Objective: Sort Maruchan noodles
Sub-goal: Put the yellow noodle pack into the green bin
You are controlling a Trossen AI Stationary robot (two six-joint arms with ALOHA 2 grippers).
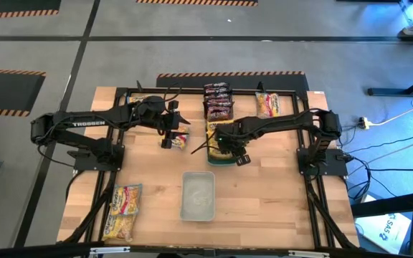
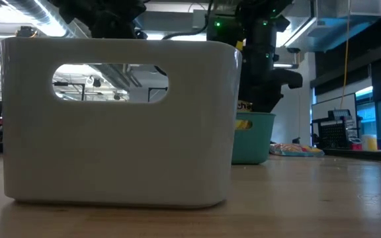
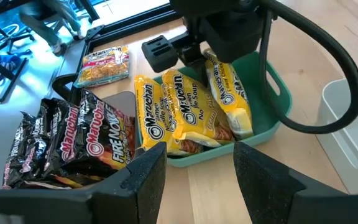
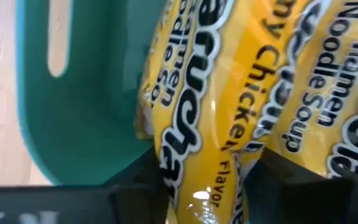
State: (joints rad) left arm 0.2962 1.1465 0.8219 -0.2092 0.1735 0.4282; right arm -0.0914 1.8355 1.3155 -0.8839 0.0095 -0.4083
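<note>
My right gripper [image 1: 226,148] points down into the teal tray [image 3: 272,93], shut on a yellow noodle packet [image 4: 197,143]. Two more yellow packets [image 3: 179,112] lie in that tray, leaning on each other. Dark red-brown packets [image 3: 73,143] are stacked in the dark tray [image 1: 219,100] behind it. My left gripper [image 3: 199,180] hangs open above the table to the left of the teal tray, with nothing between its fingers. A pale packet [image 1: 181,140] shows beside it in the high view. Pink-yellow packets lie at the far right [image 1: 267,104] and the near left [image 1: 123,211]. My right gripper has the yellow packet's upper edge [image 4: 207,186] between its two fingers, which come from above and point down. The packet stands on edge in the teal tray, with its lower part [image 3: 232,106] leaning on the other yellow packets.
A white tray [image 1: 198,195] stands near the table's front middle and fills the low view. Bare wood lies to the right of the white tray. Black frame rails [image 1: 120,92] run along the table's far and side edges.
</note>
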